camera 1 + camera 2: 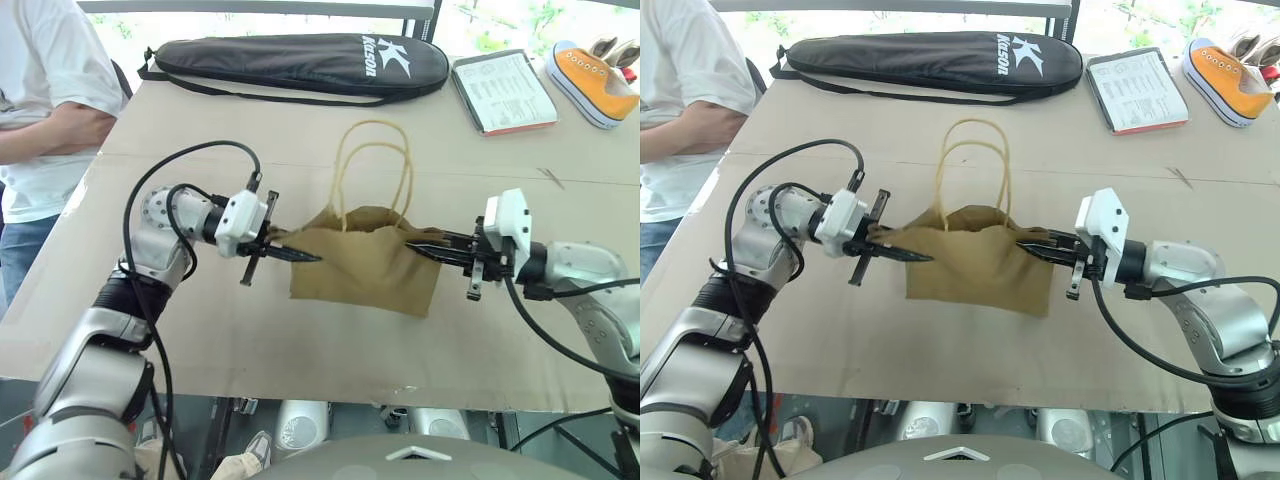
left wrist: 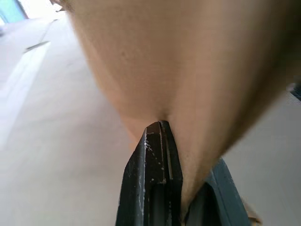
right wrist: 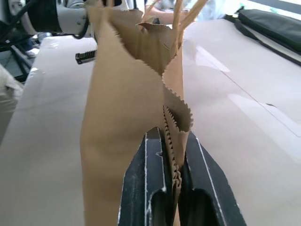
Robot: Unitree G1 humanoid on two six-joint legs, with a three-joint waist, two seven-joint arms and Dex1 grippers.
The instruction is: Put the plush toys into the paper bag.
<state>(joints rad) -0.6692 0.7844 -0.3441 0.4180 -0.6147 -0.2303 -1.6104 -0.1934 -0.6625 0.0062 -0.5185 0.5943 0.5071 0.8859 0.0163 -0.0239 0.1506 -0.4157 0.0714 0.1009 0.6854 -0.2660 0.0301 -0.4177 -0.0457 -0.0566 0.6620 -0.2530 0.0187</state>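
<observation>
The brown paper bag [image 1: 365,265] hangs above the middle of the table, its tan cord handles [image 1: 375,170] looping up behind it. My left gripper [image 1: 300,255] is shut on the bag's left top edge. In the left wrist view its black fingers [image 2: 157,155] pinch the paper [image 2: 188,61]. My right gripper [image 1: 415,248] is shut on the bag's right top edge, and the right wrist view has the serrated rim [image 3: 176,108] clamped between its fingers [image 3: 150,155]. The bag's mouth is pulled between the two grippers. The plush toys are out of view.
A long black racket case [image 1: 300,62] lies along the table's far side, with a printed booklet [image 1: 503,90] and an orange sneaker [image 1: 593,80] at the far right. A person in a white shirt [image 1: 45,100] stands at the table's left. The table's near edge [image 1: 300,378] runs well below the bag.
</observation>
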